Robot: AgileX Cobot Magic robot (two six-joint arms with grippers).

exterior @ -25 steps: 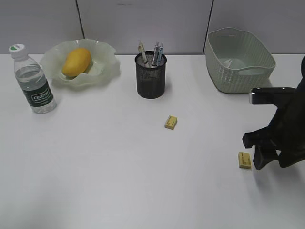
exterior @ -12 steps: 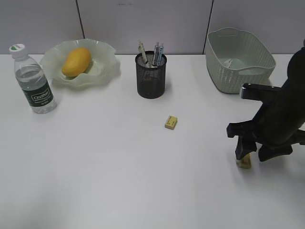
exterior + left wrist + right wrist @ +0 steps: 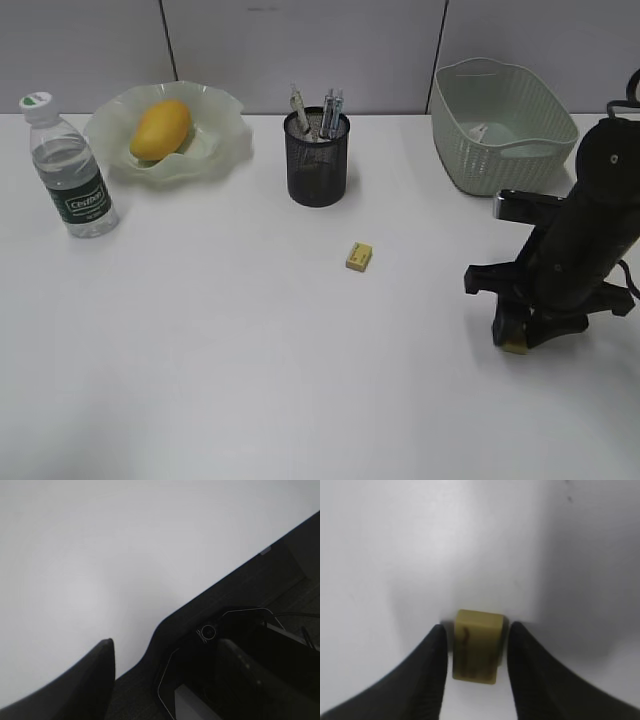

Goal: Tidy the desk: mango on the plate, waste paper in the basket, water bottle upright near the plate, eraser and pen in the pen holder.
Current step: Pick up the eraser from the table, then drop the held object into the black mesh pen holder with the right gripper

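In the exterior view the right gripper (image 3: 516,333) stands low on the desk (image 3: 220,330), and a yellow eraser (image 3: 514,346) shows at its fingertips, on the desk surface. A second eraser (image 3: 359,256) lies well apart from those fingers, towards the pen holder (image 3: 317,158) with pens in it. Far from the fingers, the mango (image 3: 160,128) lies on the plate (image 3: 215,145) and the water bottle (image 3: 68,170) stands upright beside it; the basket (image 3: 502,125) is behind the arm. In the left wrist view the left gripper (image 3: 165,680) has its fingers (image 3: 95,680) spread with nothing between them, above the desk edge. In the right wrist view the two fingers (image 3: 427,672) stand on both sides of the eraser (image 3: 476,645); the right finger seems to touch it, and I cannot tell if they really pinch it.
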